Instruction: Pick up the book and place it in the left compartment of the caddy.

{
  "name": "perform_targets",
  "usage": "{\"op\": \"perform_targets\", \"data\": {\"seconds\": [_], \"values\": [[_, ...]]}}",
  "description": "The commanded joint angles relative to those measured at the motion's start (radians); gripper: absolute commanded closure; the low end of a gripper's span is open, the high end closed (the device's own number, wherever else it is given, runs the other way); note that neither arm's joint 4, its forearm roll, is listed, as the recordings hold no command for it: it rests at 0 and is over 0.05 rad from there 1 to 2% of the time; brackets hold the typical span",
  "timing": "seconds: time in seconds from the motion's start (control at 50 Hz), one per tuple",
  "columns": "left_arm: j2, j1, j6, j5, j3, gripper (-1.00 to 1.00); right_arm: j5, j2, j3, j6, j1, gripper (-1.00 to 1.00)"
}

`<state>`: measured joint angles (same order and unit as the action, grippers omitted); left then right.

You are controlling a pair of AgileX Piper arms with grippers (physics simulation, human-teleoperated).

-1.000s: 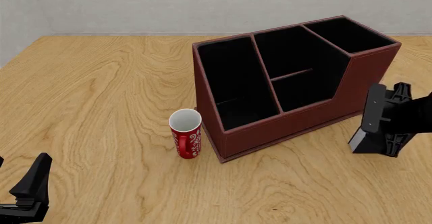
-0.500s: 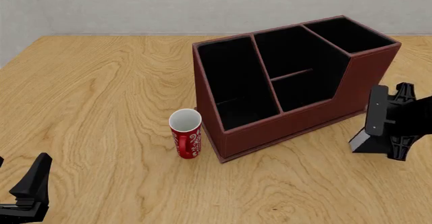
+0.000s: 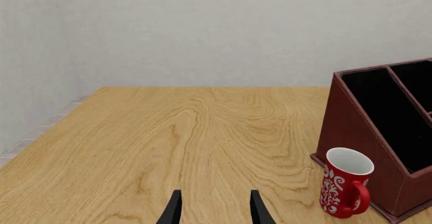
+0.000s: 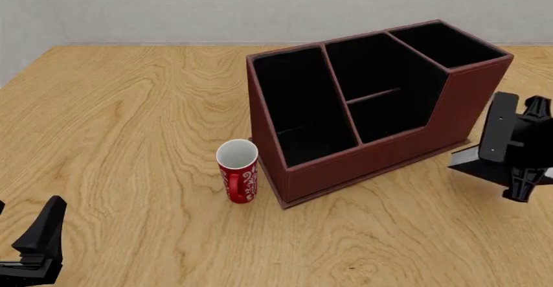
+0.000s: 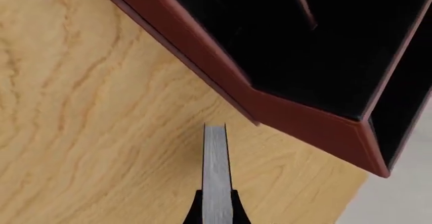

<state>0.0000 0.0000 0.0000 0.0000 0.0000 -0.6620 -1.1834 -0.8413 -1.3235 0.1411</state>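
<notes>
The book shows in the right wrist view as a white page-edge strip [image 5: 214, 173] between my right gripper's [image 5: 214, 216] black fingers, which are shut on it. In the front view the book [image 4: 471, 160] hangs tilted above the table, right of the caddy [image 4: 372, 170], held by my right gripper [image 4: 503, 162]. The caddy is a reddish-brown box with a black inside. Its left compartment [image 4: 298, 105], a long narrow slot, is empty. My left gripper [image 4: 39, 241] sits at the near left corner, open and empty [image 3: 214, 211].
A red-and-white patterned mug [image 4: 237, 170] stands upright just left of the caddy's front corner; it also shows in the left wrist view [image 3: 345, 183] beside the caddy [image 3: 351, 128]. A grey wall runs along the table's far edge.
My right gripper has lifted the book off the table and carried it up and to the right, tilting it. The left arm, mug and caddy have not moved.
</notes>
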Motion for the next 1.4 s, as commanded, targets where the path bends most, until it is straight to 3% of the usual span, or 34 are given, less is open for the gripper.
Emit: {"op": "perform_targets", "data": {"seconds": [0.02,0.58,0.62,0.7,0.88,0.96,1.0,1.04,1.06,1.14,1.16,1.3,1.38,1.4], "values": [[0.000,0.000,0.000,0.000,0.000,-1.00,-0.059,0.063,-0.021,0.011,-0.002,1.00],[0.000,0.000,0.000,0.000,0.000,-1.00,-0.286,0.269,-0.048,-0.006,-0.005,1.00],[0.000,0.000,0.000,0.000,0.000,-1.00,-0.285,0.292,-0.023,-0.026,0.011,1.00],[0.000,0.000,0.000,0.000,0.000,-1.00,-0.330,0.316,-0.051,0.018,-0.023,1.00],[0.000,0.000,0.000,0.000,0.000,-1.00,-0.411,0.374,-0.092,0.029,-0.027,1.00],[0.000,0.000,0.000,0.000,0.000,-1.00,-0.464,0.381,-0.131,0.075,-0.045,1.00],[0.000,0.000,0.000,0.000,0.000,-1.00,-0.483,0.374,-0.155,0.130,-0.080,1.00],[0.000,0.000,0.000,0.000,0.000,-1.00,-0.483,0.378,-0.153,0.126,-0.074,1.00],[0.000,0.000,0.000,0.000,0.000,-1.00,-0.515,0.373,-0.183,0.182,-0.113,1.00],[0.000,0.000,0.000,0.000,0.000,-1.00,-0.546,0.372,-0.212,0.224,-0.133,1.00],[0.000,0.000,0.000,0.000,0.000,-1.00,-0.549,0.378,-0.210,0.221,-0.131,1.00],[0.000,0.000,0.000,0.000,0.000,-1.00,-0.558,0.347,-0.259,0.374,-0.218,1.00],[0.000,0.000,0.000,0.000,0.000,-1.00,-0.558,0.358,-0.237,0.392,-0.224,1.00],[0.000,0.000,0.000,0.000,0.000,-1.00,-0.558,0.350,-0.241,0.425,-0.241,1.00]]}}
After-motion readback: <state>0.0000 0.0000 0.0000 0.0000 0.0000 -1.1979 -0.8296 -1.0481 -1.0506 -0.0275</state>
